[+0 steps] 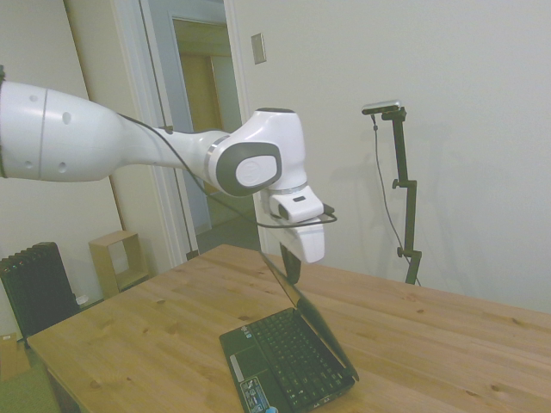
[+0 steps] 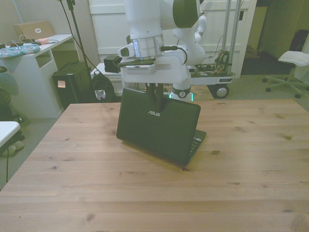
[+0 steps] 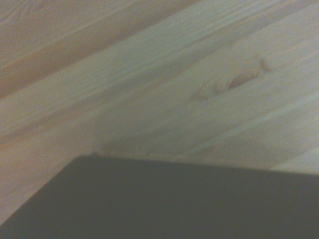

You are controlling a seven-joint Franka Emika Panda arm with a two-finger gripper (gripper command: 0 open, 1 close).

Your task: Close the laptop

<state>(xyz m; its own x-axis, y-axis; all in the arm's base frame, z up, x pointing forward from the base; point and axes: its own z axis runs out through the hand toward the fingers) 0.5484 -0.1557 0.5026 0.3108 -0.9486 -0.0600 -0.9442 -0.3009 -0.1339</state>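
On the worktop (image 2: 251,159) mid-span the laptop (image 2: 159,126) sits part open, lid leaning back toward the keys, tool (image 1: 292,268) at the lid's outer face, presumably to push it down; finger spacing unclear

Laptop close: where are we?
Done: gripper has reached the outer face of the laptop lid. In hand: lid tilted partway over the keyboard, gripper at its outer face. Left: push the lid fully flat; a clear gap remains.
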